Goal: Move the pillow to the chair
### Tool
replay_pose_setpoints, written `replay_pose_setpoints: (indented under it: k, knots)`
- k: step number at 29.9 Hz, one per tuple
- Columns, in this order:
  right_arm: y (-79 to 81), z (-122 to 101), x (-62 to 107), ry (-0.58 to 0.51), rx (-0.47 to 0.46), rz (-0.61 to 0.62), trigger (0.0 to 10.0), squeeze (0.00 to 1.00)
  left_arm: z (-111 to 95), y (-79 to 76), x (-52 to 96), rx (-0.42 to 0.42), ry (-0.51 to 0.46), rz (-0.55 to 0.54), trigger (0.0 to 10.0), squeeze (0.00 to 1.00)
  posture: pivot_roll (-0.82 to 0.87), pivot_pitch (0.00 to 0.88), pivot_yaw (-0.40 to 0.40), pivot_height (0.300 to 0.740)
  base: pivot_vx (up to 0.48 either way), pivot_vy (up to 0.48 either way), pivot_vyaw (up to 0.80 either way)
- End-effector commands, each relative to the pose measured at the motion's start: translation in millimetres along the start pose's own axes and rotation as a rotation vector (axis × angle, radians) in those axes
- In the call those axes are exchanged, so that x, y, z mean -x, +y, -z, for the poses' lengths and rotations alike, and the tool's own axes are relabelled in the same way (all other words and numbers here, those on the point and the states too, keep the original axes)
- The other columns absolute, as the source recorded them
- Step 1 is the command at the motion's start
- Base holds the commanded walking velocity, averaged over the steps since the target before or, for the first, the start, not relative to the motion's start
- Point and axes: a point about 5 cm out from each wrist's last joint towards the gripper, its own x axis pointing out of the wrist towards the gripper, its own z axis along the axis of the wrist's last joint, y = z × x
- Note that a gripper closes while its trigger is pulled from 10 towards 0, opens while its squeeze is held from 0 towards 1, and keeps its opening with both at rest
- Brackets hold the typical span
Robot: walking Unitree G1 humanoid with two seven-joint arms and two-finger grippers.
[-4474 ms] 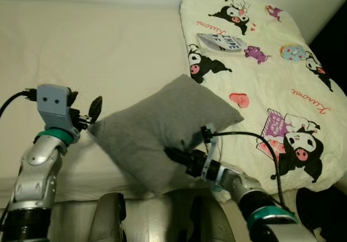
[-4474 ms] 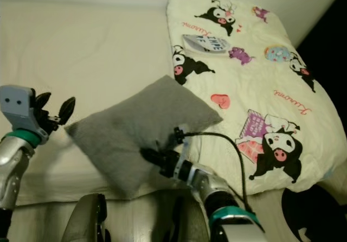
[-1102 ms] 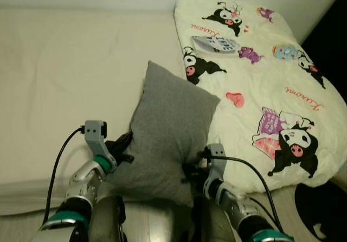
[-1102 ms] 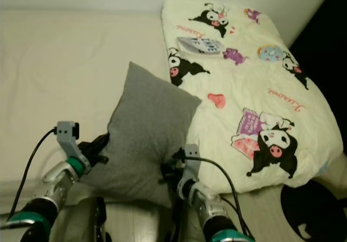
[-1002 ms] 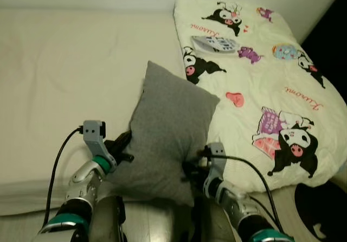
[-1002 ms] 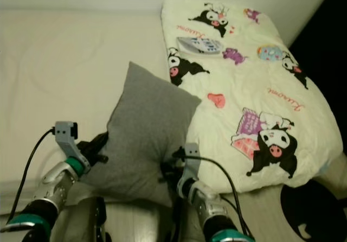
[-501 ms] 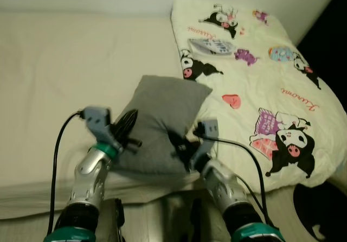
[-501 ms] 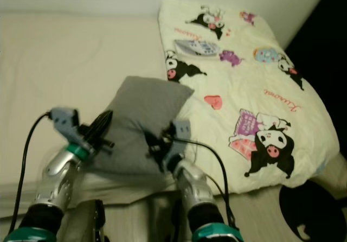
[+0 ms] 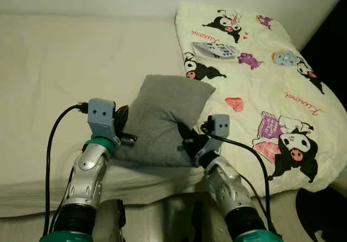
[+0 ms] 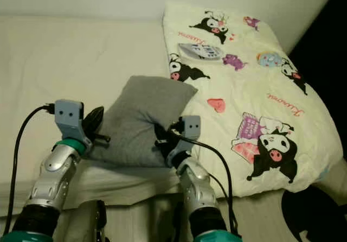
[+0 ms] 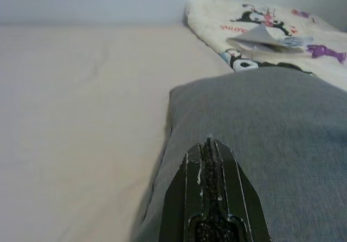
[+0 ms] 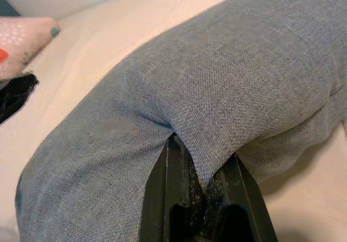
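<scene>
Two grippers bracket one grey woven-fabric square pillow (image 9: 162, 120), which sits at the centre of the frame on the cream sheet-covered bed (image 9: 54, 63), its far right corner touching the pale yellow cartoon-print quilt (image 9: 271, 79) that fills the upper right. The right gripper (image 12: 201, 185) pinches a fold of the pillow's near right edge between its two black fingers, the cloth bunching into a crease just above them. The left gripper (image 11: 209, 166) lies against the pillow's left side with its fingers pressed together; no cloth is visibly caught between them, so whether it holds anything cannot be told. The main risk, as a judgement, is loss of the pillow during the lift or the carry: a thin pinch of loose cover on one side may slide out under the pillow's weight, and if the left side is merely pushed rather than gripped, the pillow could pivot about the right pinch and drop. A trailing corner may also snag on the quilt and drag it, disturbing the small printed booklet (image 9: 217, 49) lying on the quilt in the upper right. The pillow looks soft and plump, uniformly mid-grey with a fine weave, domed at its middle and dented where it is squeezed. No chair can be pointed to here.
</scene>
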Motion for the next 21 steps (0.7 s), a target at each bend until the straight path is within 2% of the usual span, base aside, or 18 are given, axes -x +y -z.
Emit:
replay_pose_setpoints:
  k: [1, 2, 3, 5, 6, 8, 9, 10, 11, 12, 13, 14, 15, 17, 18, 19, 21]
  knots:
    - [-19.5, 6.8, 8.5, 0.075, 0.052, 0.079, 10.0, 0.00, 9.8, 12.7, 6.6, 0.094, 0.029, -0.049, 10.0, 0.00, 0.11, 0.000, -0.044, 0.595, 0.000, 0.000, 0.00]
    - [-19.5, 6.8, 8.5, 0.075, 0.052, 0.079, 10.0, 0.00, 9.8, 12.7, 6.6, 0.094, 0.029, -0.049, 10.0, 0.00, 0.11, 0.000, -0.044, 0.595, 0.000, 0.000, 0.00]
    - [-28.8, 18.3, 13.9, 0.159, 0.095, 0.111, 10.0, 0.00, 18.1, 18.3, 6.8, 0.118, 0.057, -0.064, 10.0, 0.00, 0.10, 0.001, -0.047, 0.595, 0.000, 0.000, 0.00]
    - [-42.8, 34.7, 24.1, 0.281, 0.152, 0.161, 10.0, 0.00, 33.0, 25.3, 6.3, 0.109, 0.120, -0.091, 10.0, 0.00, 0.09, 0.014, -0.050, 0.595, 0.000, 0.000, 0.00]
    - [-47.1, 39.4, 28.2, 0.309, 0.158, 0.173, 4.8, 0.00, 38.5, 26.6, 6.4, 0.092, 0.149, -0.095, 10.0, 0.00, 0.09, 0.014, -0.050, 0.595, 0.000, 0.000, 0.00]
    - [-50.2, 42.1, 31.3, 0.323, 0.157, 0.183, 4.8, 0.00, 42.2, 27.6, 6.5, 0.066, 0.172, -0.097, 10.0, 0.00, 0.08, 0.026, -0.051, 0.595, 0.000, 0.000, 0.00]
    - [-54.1, 44.8, 34.8, 0.336, 0.140, 0.200, 1.7, 0.00, 45.2, 28.8, 6.4, 0.045, 0.190, -0.099, 10.0, 0.00, 0.08, 0.026, -0.051, 0.595, 0.000, 0.000, 0.00]
    - [-54.1, 44.8, 34.8, 0.336, 0.140, 0.200, 1.7, 0.00, 45.2, 28.8, 6.4, 0.045, 0.190, -0.099, 10.0, 0.00, 0.08, 0.026, -0.051, 0.595, 0.000, 0.000, 0.00]
    - [-61.7, 49.3, 41.7, 0.368, 0.110, 0.240, 0.0, 0.00, 47.3, 31.1, 5.6, 0.072, 0.203, -0.106, 10.0, 0.00, 0.06, 0.042, -0.047, 0.595, 0.000, 0.000, 0.00]
    - [-61.7, 49.3, 41.7, 0.368, 0.110, 0.240, 0.0, 0.00, 47.3, 31.1, 5.6, 0.072, 0.203, -0.106, 10.0, 0.00, 0.06, 0.042, -0.047, 0.595, 0.000, 0.000, 0.00]
    - [-69.3, 53.6, 49.3, 0.397, 0.074, 0.284, 0.0, 0.00, 48.8, 31.8, 4.5, 0.148, 0.204, -0.104, 10.0, 0.00, 0.06, 0.047, -0.048, 0.595, 0.000, 0.000, 0.00]
    - [-69.3, 53.6, 49.3, 0.397, 0.074, 0.284, 0.0, 0.00, 48.8, 31.8, 4.5, 0.148, 0.204, -0.104, 10.0, 0.00, 0.06, 0.047, -0.048, 0.595, 0.000, 0.000, 0.00]
    - [-75.2, 57.7, 56.4, 0.420, 0.037, 0.318, 0.0, 0.00, 50.4, 31.4, 3.3, 0.238, 0.199, -0.095, 10.0, 0.47, 0.04, 0.058, -0.052, 0.595, 0.000, 0.000, 0.00]
    - [-75.2, 57.7, 56.4, 0.420, 0.037, 0.318, 0.0, 0.00, 50.4, 31.4, 3.3, 0.238, 0.199, -0.095, 10.0, 0.47, 0.04, 0.058, -0.052, 0.595, 0.000, 0.000, 0.00]
    - [-78.6, 60.5, 61.3, 0.434, 0.012, 0.338, 0.0, 0.00, 51.5, 29.5, 2.3, 0.326, 0.188, -0.075, 10.0, 1.00, 0.03, 0.066, -0.057, 0.595, 0.000, 0.000, 0.00]
    - [-78.8, 64.3, 65.2, 0.453, 0.008, 0.329, 0.0, 0.00, 54.7, 24.5, 1.3, 0.414, 0.189, -0.040, 10.0, 1.00, 0.02, 0.072, -0.062, 0.595, 0.000, 0.000, 0.00]
    - [-78.8, 64.3, 65.2, 0.453, 0.008, 0.329, 0.0, 0.00, 54.7, 24.5, 1.3, 0.414, 0.189, -0.040, 10.0, 1.00, 0.02, 0.072, -0.062, 0.595, 0.000, 0.000, 0.00]
